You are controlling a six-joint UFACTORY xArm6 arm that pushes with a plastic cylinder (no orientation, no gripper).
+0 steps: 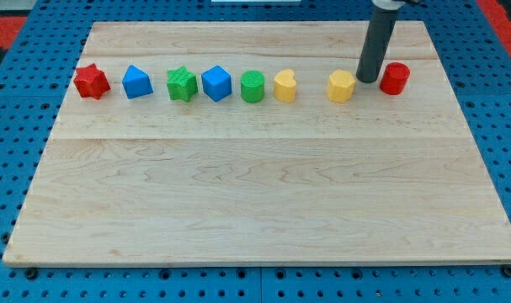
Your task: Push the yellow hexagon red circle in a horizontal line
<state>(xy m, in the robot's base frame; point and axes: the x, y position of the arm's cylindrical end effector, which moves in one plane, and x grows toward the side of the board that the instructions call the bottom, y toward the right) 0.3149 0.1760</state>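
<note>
The yellow hexagon (341, 86) sits on the wooden board (263, 194) towards the view's upper right. The red circle (395, 78) stands a little to its right and slightly higher. My tip (367, 81) rests on the board between the two, close to the hexagon's upper right edge and just left of the red circle. I cannot tell whether it touches either block.
A row runs leftward from the hexagon: a yellow heart (284, 86), a green circle (252, 87), a blue cube (216, 83), a green star (182, 84), a blue block (137, 82) and a red star (92, 82). Blue pegboard surrounds the board.
</note>
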